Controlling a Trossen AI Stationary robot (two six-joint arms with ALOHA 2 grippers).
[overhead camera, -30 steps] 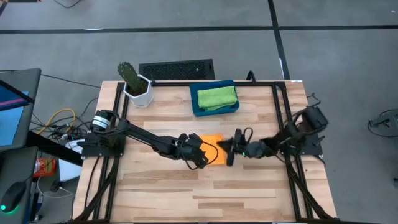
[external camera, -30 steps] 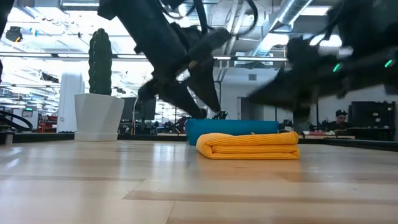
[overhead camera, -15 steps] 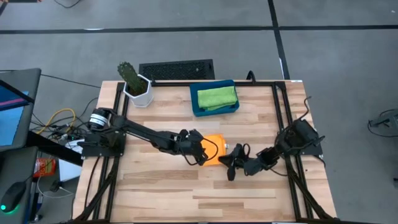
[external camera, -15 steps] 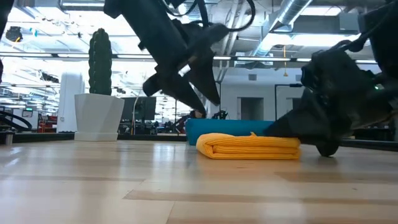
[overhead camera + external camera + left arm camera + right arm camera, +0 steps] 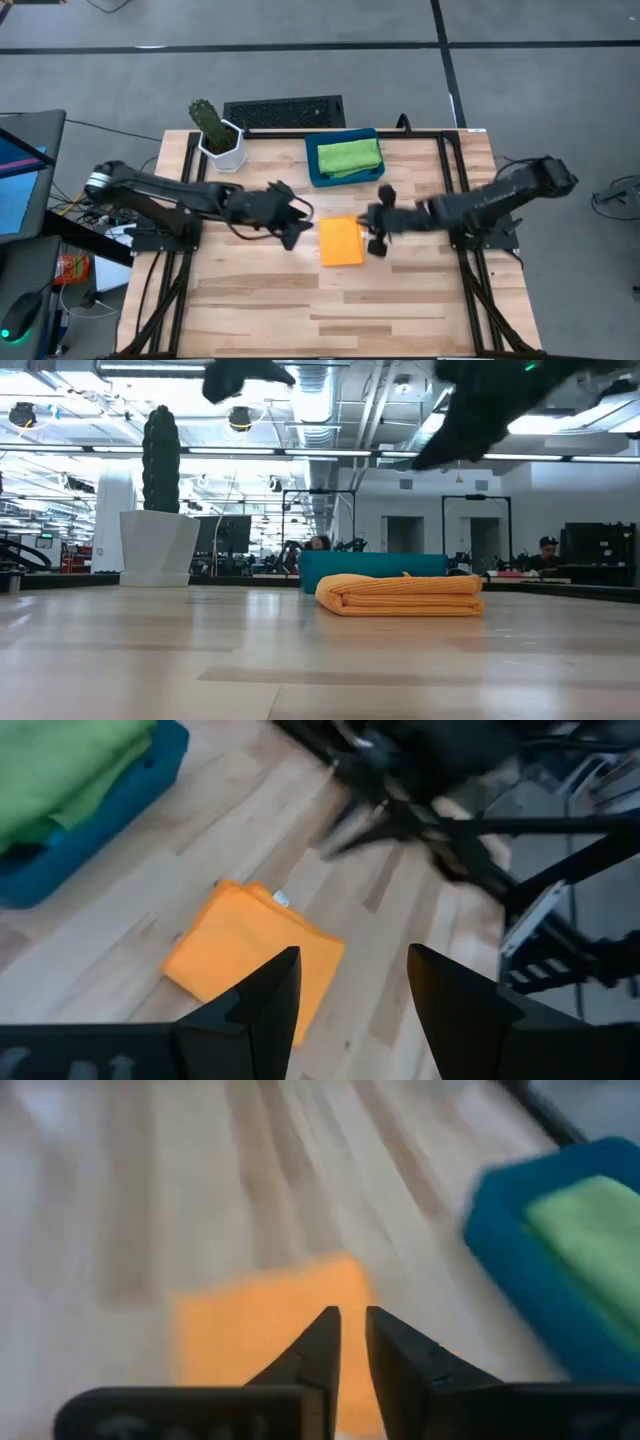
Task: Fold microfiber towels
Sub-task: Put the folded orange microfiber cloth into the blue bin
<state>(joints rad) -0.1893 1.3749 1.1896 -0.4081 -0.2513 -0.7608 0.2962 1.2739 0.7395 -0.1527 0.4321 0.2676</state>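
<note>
1. Two towels in view: orange towel (image 5: pixel 341 241) folded into a flat packet near the middle of the surface (image 5: pixel 400 300), green towel (image 5: pixel 349 156) folded inside the blue tray (image 5: pixel 320 178) at the far edge, about midway along it.
2. Orange towel seen from the low view (image 5: pixel 400 595) as a neat stack of layers, rounded fold at one end, lying flat on the wood with the tray just behind it.
3. Left end effector (image 5: pixel 292 222) raised above the surface just beside the orange towel, toward the left edge, fingers (image 5: pixel 262 1010) spread apart and grasping nothing.
4. Right end effector (image 5: pixel 376 228) raised just beside the orange towel on the side toward the right edge, fingers (image 5: pixel 314 1348) drawn close with only a narrow gap between them, nothing gripped.
5. Neither end effector touching the orange towel; both lifted clear of the wood, only dark arm parts showing at the top of the low view.
6. Cactus in a white pot (image 5: pixel 218 137) at the far left corner of the surface, well apart from both towels.
7. Orange towel also visible past the fingers in the left wrist view (image 5: pixel 250 952) and, blurred, in the right wrist view (image 5: pixel 270 1325).
</note>
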